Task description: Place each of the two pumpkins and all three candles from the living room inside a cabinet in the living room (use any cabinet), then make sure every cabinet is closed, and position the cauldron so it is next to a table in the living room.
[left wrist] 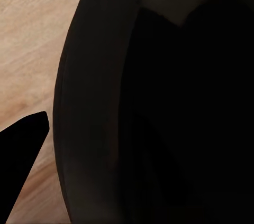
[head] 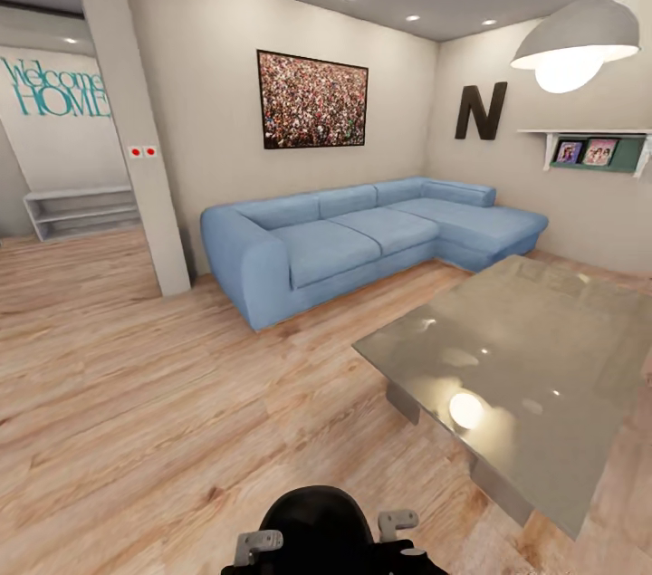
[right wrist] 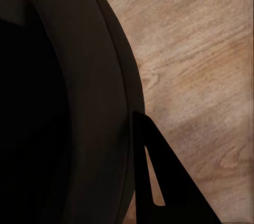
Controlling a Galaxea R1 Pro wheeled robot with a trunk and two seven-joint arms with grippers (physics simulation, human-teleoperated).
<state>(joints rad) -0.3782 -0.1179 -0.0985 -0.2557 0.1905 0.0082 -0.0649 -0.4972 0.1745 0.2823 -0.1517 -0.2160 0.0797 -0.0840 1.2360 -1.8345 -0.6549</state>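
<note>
Head view: cauldron [head: 321,525], black, at the frame's lower edge between both arms; glass-topped table [head: 543,349] ahead to the right; blue sofa [head: 362,235] behind; wood floor [head: 136,394].

Left wrist view: cauldron wall [left wrist: 106,102] close against the left tool [left wrist: 24,150]; grip state cannot be told.

Right wrist view: cauldron rim [right wrist: 106,102] beside the right tool [right wrist: 159,182]; grip state cannot be told.

Handling note: carry level, approach the table's near edge slowly, set down just beside it.

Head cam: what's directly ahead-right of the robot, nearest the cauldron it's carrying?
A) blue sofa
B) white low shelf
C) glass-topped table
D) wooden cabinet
C: the glass-topped table sits just right of the black cauldron at the frame's bottom; the blue sofa is farther back.
</note>
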